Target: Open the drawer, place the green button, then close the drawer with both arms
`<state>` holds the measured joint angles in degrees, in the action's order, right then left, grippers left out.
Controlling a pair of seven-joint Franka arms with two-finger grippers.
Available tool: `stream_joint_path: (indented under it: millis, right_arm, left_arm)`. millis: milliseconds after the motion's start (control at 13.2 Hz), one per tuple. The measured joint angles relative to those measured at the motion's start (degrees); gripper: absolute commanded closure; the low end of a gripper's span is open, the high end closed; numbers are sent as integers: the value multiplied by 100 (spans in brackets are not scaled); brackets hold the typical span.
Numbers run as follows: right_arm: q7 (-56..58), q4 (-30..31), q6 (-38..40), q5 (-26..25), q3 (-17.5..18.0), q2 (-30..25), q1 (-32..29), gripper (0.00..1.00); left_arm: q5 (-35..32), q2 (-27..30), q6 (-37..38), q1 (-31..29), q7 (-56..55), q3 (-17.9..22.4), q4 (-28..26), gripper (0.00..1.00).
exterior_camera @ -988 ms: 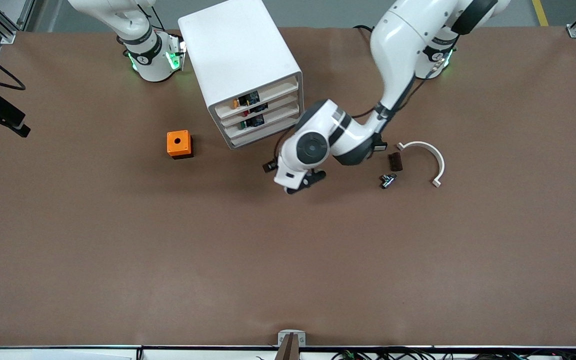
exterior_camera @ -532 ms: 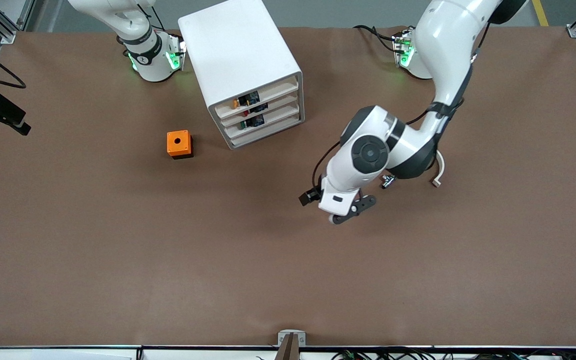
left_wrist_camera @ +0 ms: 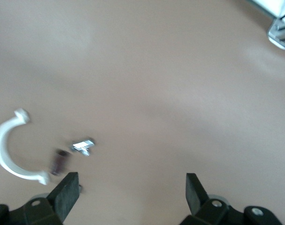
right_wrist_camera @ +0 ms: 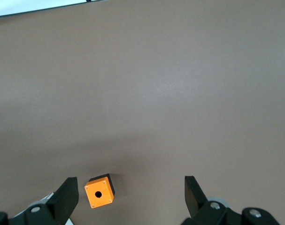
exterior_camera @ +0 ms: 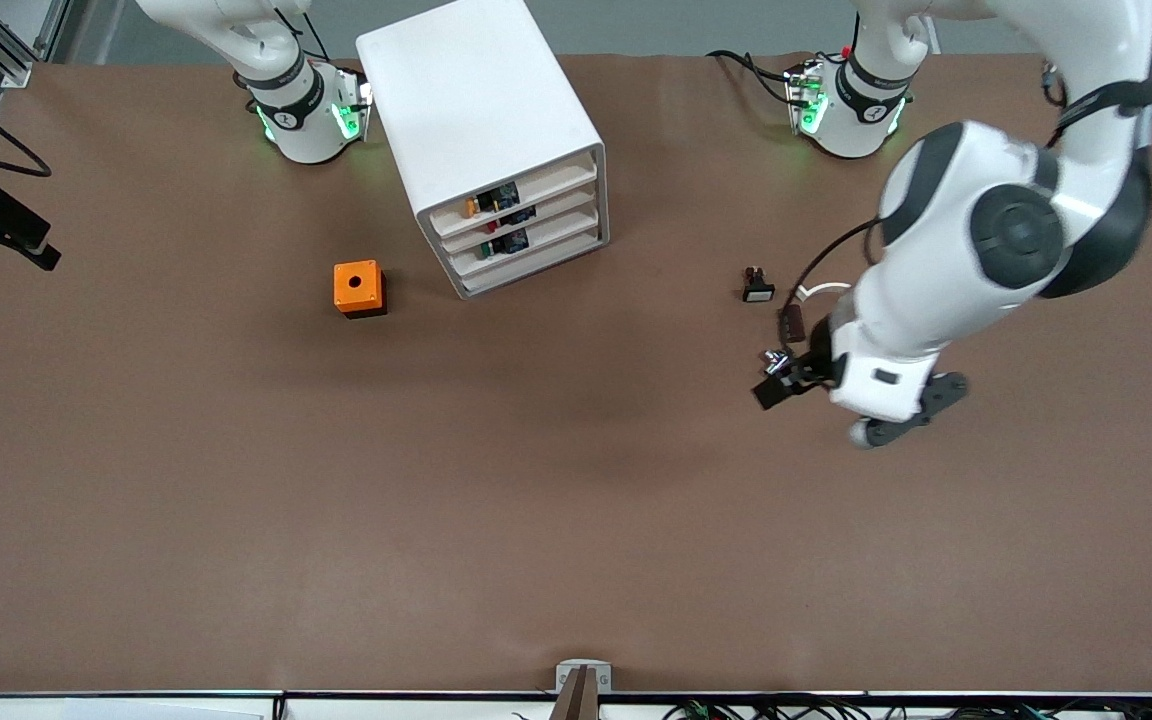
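The white cabinet [exterior_camera: 481, 120] stands near the right arm's base. Its third drawer [exterior_camera: 536, 243] sits flush with the other tiers. The green-capped button [exterior_camera: 488, 251] shows through that drawer's front, inside it. My left gripper [exterior_camera: 908, 410] is open and empty, up over the table toward the left arm's end, by a group of small parts. Its fingers [left_wrist_camera: 65, 194] stand wide apart in the left wrist view. My right gripper [right_wrist_camera: 130, 197] is open and empty, high over the orange cube [right_wrist_camera: 100, 191]. It is at the left edge of the front view.
The orange cube with a hole [exterior_camera: 359, 288] sits beside the cabinet. A black switch with a white face [exterior_camera: 758, 287], a brown piece [exterior_camera: 791, 322], a small metal part [exterior_camera: 774, 358] and a white curved clamp [left_wrist_camera: 6, 152] lie by the left arm.
The left arm has swung away from the cabinet's front toward its own end of the table, uncovering the black switch. The drawer and the right arm have not moved.
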<state>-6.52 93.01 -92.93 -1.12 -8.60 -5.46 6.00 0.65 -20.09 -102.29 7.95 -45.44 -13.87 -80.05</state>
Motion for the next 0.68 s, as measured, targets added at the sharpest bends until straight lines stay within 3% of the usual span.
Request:
stream_joint_path:
  millis: [380,684]
  right_arm:
    - [1,0,8,-4,-4,-6,-1,0]
    - [2,-1,63,-7,-8,-18,-1,0]
  left_arm:
    - [-727,810,743,-272,1461,118,-2,0]
    - [-578,1479,1490,-324,3089,963,-27,0]
